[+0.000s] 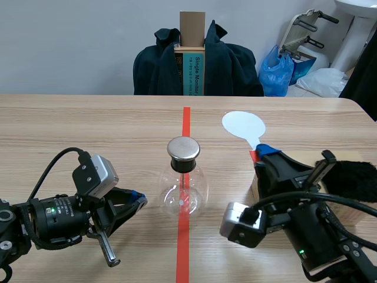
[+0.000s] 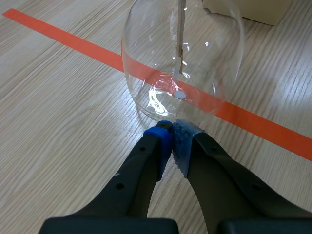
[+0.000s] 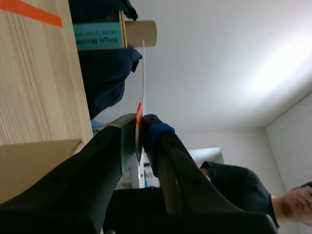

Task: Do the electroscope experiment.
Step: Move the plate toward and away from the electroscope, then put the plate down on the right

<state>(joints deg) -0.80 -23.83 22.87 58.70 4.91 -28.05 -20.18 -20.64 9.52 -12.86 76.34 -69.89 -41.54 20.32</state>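
Glass electroscope flask [image 1: 184, 191] with metal cap [image 1: 183, 148] is stood mid-desk [image 1: 88, 127] on the red tape line [image 1: 186, 121]. Left gripper [image 2: 172, 127] fingers are pressed together just beside the flask base. White paddle [image 1: 243, 125] is clamped by its handle in right gripper [image 3: 140, 122] fingers.

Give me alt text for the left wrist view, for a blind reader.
The left gripper, its fingers shut on nothing, sits at the foot of a clear glass flask standing on an orange-red tape line. A thin strip hangs inside the flask; the table is light wood.
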